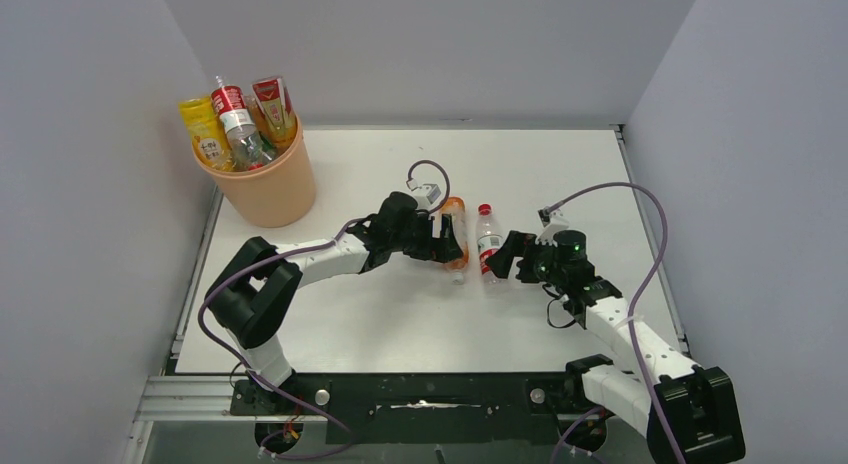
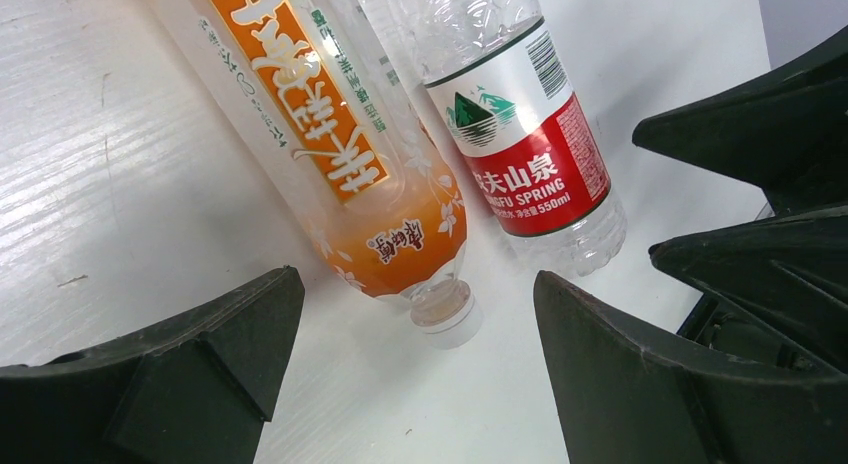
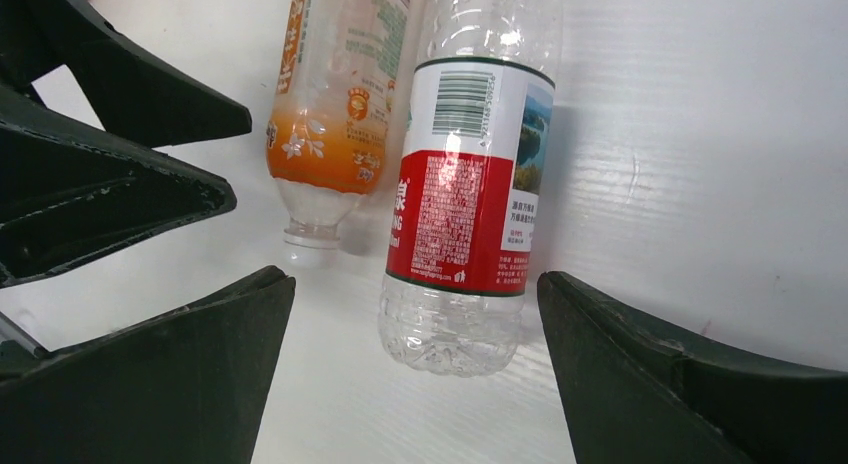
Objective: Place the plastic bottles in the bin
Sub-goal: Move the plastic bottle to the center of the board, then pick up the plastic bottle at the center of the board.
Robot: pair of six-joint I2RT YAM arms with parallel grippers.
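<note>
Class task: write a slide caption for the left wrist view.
Open left gripper frames orange drink bottle lying beside red-labelled water bottle.

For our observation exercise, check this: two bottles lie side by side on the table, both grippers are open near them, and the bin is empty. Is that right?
The bin is not empty; the top external view shows several bottles standing in it. The rest holds: the orange-labelled bottle and red-labelled bottle lie side by side, the left gripper and right gripper open near them.
</note>
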